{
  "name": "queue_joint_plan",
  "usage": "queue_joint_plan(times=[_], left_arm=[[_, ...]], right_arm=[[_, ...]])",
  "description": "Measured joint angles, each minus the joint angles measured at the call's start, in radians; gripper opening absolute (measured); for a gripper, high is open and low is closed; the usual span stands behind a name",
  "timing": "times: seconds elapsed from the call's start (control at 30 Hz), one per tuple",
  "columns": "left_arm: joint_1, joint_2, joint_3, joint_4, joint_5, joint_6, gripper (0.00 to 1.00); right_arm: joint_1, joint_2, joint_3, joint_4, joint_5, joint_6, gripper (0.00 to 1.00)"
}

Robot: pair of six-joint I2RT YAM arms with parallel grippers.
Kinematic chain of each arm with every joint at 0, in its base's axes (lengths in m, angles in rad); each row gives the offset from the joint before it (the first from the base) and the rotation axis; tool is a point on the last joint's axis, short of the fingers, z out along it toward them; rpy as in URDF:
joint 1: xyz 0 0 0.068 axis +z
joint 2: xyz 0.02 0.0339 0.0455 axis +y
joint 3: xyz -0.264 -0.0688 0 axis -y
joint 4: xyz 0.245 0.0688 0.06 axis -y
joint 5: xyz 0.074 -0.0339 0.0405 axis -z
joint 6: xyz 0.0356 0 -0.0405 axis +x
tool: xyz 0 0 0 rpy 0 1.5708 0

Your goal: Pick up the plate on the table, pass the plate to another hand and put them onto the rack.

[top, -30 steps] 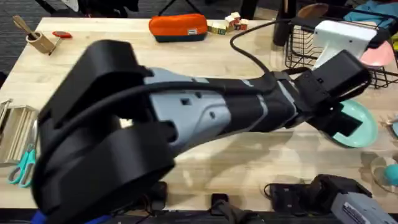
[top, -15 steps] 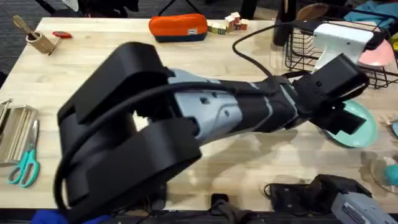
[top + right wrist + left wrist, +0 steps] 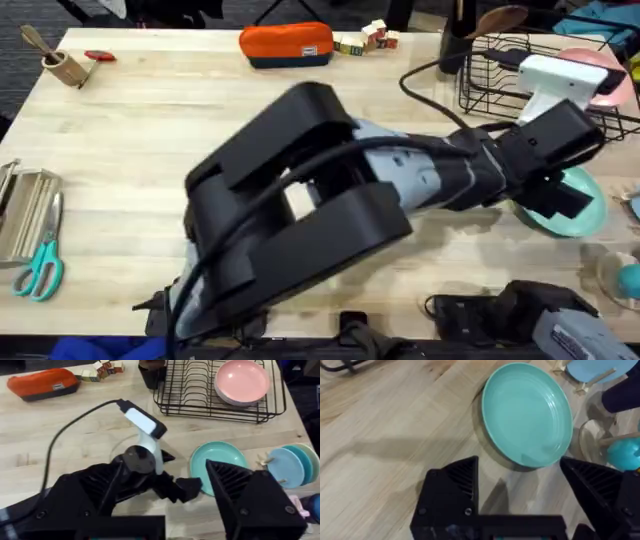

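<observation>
Fingers wide apart on my left gripper (image 3: 519,497), hovering above the teal plate (image 3: 527,412) lying flat on the table (image 3: 395,435); right gripper (image 3: 157,502) also spread.

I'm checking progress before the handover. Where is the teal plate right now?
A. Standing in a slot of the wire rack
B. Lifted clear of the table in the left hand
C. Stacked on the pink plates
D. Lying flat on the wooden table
D. The teal plate lies flat on the table, ahead of the open left hand, which does not touch it.
</observation>
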Motion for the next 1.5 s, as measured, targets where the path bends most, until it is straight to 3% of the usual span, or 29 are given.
queue_joint_plan(times=[0.6,0.93,1.37,1.5], left_arm=[[-0.042,0.085,0.048,0.061,-0.055,-0.003,0.995],[-0.043,0.178,0.098,0.063,-0.077,-0.003,0.995],[-0.043,0.191,0.1,0.056,-0.082,-0.003,0.994],[-0.043,0.193,0.1,0.056,-0.093,-0.003,0.919]], right_arm=[[0.0,0.0,0.0,0.0,-0.039,0.0,0.993],[0.008,0.0,0.0,0.0,-0.039,0.0,0.993],[0.025,0.0,0.0,-0.004,-0.039,0.0,0.993],[0.025,0.0,0.0,-0.004,-0.039,0.0,0.993]])
